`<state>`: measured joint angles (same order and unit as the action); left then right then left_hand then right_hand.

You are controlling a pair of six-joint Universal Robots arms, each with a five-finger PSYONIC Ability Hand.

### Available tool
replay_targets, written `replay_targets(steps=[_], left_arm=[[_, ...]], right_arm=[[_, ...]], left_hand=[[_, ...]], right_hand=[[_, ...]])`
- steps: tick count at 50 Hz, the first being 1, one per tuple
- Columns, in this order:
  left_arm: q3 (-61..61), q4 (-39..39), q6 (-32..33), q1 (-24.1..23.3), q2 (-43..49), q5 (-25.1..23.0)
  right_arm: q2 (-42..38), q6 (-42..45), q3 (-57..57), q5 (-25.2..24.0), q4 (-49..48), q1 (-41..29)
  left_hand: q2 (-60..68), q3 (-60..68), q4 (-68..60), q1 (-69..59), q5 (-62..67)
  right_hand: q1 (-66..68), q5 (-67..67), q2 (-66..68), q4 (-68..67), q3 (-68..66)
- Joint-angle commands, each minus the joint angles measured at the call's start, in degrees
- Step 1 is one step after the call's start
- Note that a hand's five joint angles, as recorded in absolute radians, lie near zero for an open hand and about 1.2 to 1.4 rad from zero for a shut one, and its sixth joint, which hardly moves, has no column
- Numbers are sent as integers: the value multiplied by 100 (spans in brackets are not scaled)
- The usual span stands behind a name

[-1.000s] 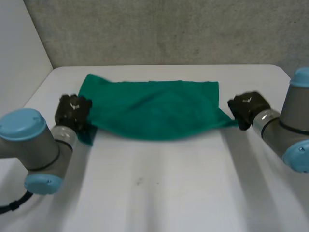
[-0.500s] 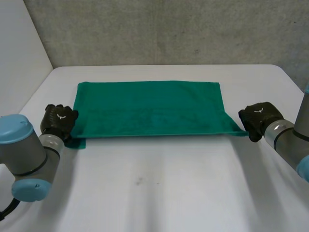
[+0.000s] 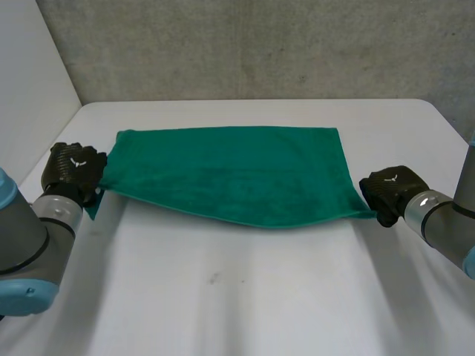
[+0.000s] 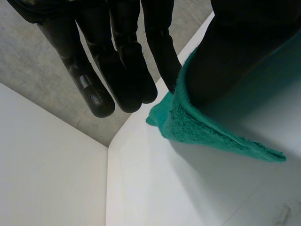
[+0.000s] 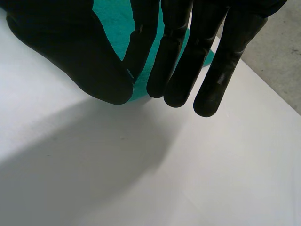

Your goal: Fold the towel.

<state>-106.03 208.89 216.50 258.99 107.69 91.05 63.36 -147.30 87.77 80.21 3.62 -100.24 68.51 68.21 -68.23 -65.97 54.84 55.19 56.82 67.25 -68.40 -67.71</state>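
Though under towel (image 3: 237, 174), white table (image 3: 260, 297), grey wall (image 3: 260, 44)

A white table (image 3: 245, 297) takes up the middle and lower part of the frame, with a small dark speck (image 3: 214, 279) just left of lower centre. A rough grey wall (image 3: 260, 44) runs across the top, and a plain white panel (image 3: 30, 74) stands at upper left.
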Motion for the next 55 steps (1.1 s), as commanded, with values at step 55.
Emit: replay_targets(steps=[55], left_arm=[[5724,-1289,1966,-243,4418,-1037]], right_arm=[[-3022,852,-4461,1181,-458,-426]], left_hand=[[1149,1179,-1177,-1403,1516]], right_hand=[[2481,1318,1275,-1160,-1229]])
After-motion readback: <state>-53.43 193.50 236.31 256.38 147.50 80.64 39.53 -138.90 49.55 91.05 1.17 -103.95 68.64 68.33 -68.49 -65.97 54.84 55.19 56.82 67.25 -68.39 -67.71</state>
